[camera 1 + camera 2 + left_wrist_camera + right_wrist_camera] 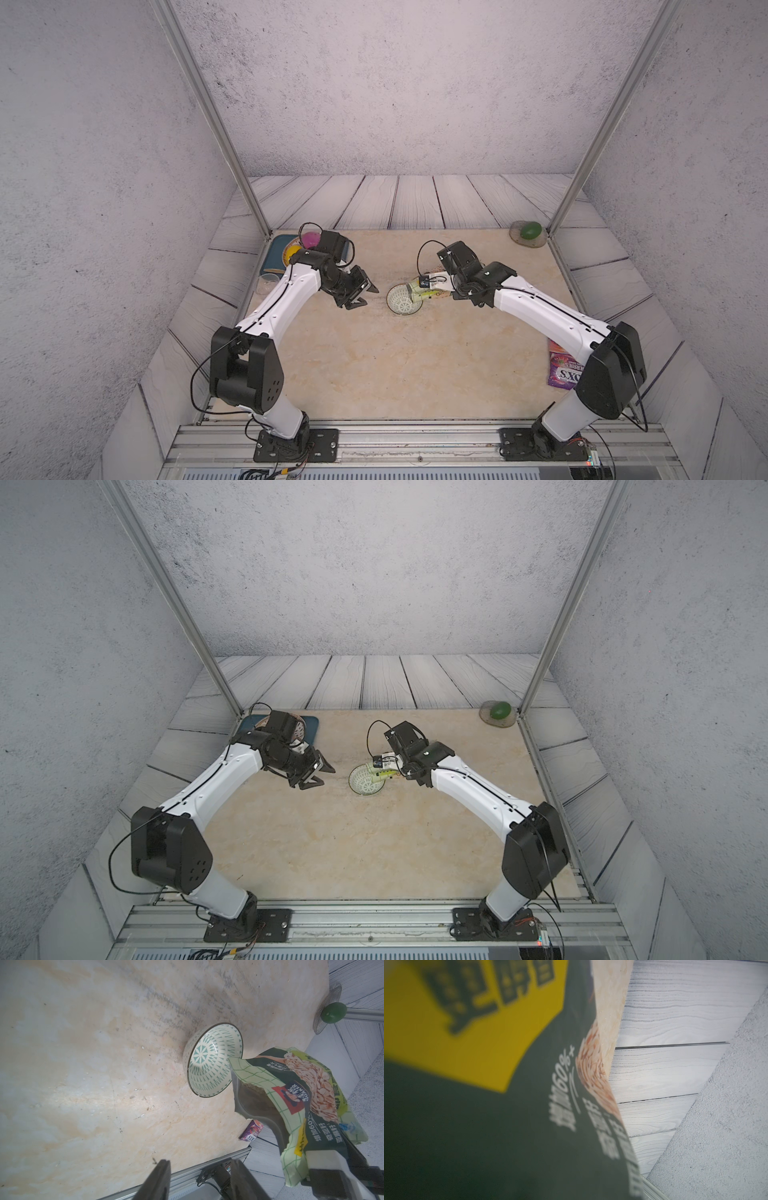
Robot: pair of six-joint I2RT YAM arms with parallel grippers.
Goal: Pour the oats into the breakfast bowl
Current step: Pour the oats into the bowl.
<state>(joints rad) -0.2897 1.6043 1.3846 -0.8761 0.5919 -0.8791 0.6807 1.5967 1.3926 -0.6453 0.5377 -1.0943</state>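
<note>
I saw the oats bag tipped sideways, mouth at the rim of the breakfast bowl, at its 3 o'clock | right gripper was clamped on the bag's side | left gripper hung at the bowl's 9 o'clock, apart from it, jaws half spread, holding nothing.

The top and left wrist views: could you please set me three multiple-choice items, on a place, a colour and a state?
1. Where is the green fruit? A. near left corner B. dead centre C. on a dish, far right corner
2. Colour of the breakfast bowl's inner pattern, left wrist view? A. red B. green C. orange
3. How is the oat bag? A. held tipped, mouth open at the bowl's rim B. standing sealed C. lying flat
Key: 1 C, it sits on the dish there; 2 B, green triangles ring its inside; 3 A, its open mouth overlaps the rim.
</note>
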